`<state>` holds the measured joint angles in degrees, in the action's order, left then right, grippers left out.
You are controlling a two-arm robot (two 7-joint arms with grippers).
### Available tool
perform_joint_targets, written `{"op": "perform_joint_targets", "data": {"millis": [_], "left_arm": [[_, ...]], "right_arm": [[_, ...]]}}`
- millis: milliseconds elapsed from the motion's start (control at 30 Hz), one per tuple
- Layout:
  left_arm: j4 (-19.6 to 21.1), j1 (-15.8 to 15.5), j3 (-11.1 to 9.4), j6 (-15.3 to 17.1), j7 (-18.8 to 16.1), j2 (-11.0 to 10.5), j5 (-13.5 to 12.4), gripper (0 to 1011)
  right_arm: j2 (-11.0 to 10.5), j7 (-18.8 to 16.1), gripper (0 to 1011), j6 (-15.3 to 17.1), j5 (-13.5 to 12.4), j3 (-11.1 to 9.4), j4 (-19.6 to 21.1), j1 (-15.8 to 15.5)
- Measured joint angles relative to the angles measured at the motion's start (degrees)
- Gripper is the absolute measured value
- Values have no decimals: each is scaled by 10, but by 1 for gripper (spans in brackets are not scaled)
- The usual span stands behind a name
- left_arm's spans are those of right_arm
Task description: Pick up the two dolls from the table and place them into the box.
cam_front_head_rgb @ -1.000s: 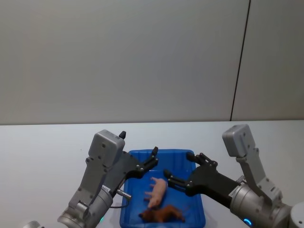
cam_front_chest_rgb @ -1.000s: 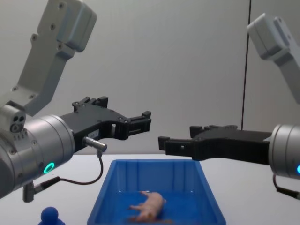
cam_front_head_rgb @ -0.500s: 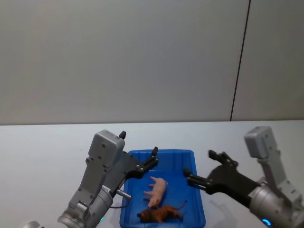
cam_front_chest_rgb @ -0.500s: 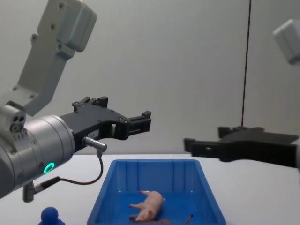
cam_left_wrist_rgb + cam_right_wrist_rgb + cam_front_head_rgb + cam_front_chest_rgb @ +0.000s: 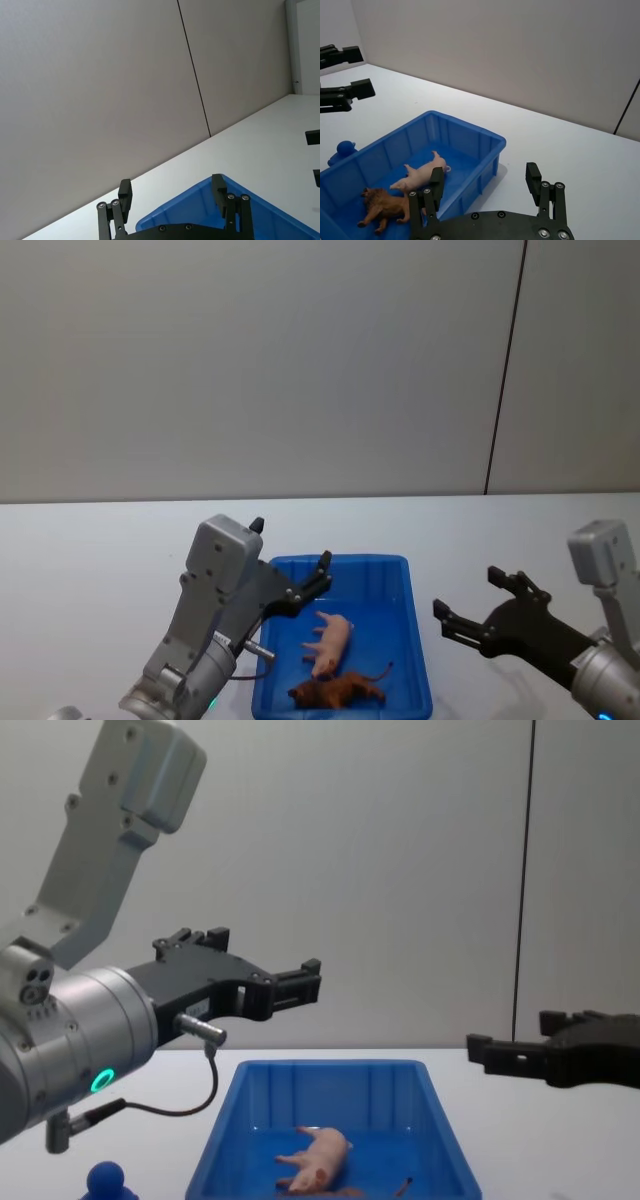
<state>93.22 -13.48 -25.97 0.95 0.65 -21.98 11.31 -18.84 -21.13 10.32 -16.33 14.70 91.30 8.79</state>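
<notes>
The blue box [image 5: 395, 570] sits on the white table between my arms. The pink pig [image 5: 330, 642] lies on its side in the middle of the box, and the brown lion [image 5: 338, 692] lies at the near end. The right wrist view shows the pig [image 5: 422, 174] and the lion [image 5: 382, 206] inside the box [image 5: 470, 131]. My left gripper [image 5: 318, 578] hovers open over the box's left rim with nothing in it. My right gripper [image 5: 466, 596] is open and empty, off to the right of the box above bare table.
A small blue knob-shaped object [image 5: 107, 1182] stands on the table left of the box [image 5: 330, 1085]. White tabletop stretches on both sides. A grey wall with a dark vertical seam [image 5: 505, 370] rises behind.
My right gripper has pulled back to the right, from over the box to beside it, staying open. The lion has settled on the box floor. The left arm has not moved.
</notes>
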Motion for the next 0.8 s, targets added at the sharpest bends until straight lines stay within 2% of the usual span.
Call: {"op": "perform_joint_targets", "data": {"millis": [400,633,800], "left_arm": [[31,27,10,25,-19,-30,-8,1001],[58,61,20,49,-48,-62,6,1001],[66,80,24,57,-63,-76,18,1001]], "right_arm": [[-12,6,1001,-5,-9,-8,1,-9],[-15,7,1001,-6,-11,-10,1,-12],[-16,8,1001,-6,-12,-11,1,-13]]}}
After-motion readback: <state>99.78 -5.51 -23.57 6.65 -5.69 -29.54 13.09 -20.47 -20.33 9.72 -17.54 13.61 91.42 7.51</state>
